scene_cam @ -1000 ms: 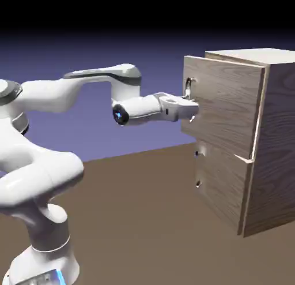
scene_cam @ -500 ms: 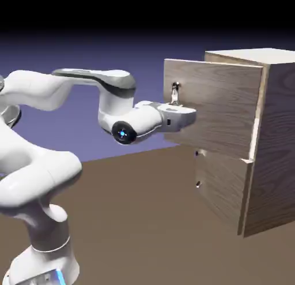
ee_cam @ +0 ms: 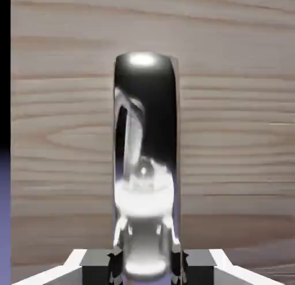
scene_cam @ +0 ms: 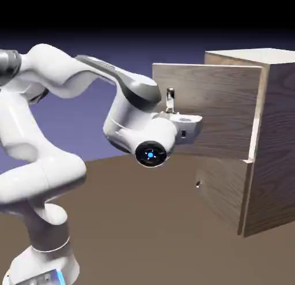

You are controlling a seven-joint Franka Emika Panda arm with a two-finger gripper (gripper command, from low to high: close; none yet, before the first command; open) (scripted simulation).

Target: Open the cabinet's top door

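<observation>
The light-brown wood-grain cabinet (scene_cam: pixel 278 139) stands at the right of the exterior view. Its top door (scene_cam: pixel 219 108) is swung partly open, its free edge out to the left. My gripper (scene_cam: pixel 171 111) is shut on the door's small metal handle (scene_cam: pixel 170 97) near that edge. In the hand view the shiny handle (ee_cam: pixel 144 157) runs upright through the middle, large against the door's wood (ee_cam: pixel 230 134). The dark fingertips (ee_cam: pixel 117 261) press on its lower end from both sides, and my gripper (ee_cam: pixel 147 265) sits at the bottom edge.
The lower panel (scene_cam: pixel 222 188) stays flush with the cabinet, its small handle (scene_cam: pixel 197 184) near its left edge. My arm's elbow and wrist (scene_cam: pixel 144 134) bulk in front of the open door. The brown table (scene_cam: pixel 150 232) stretches out below.
The top door has swung further open, its free edge moving left. My hand has come toward the camera with the handle, and the forearm has rotated downward toward the camera.
</observation>
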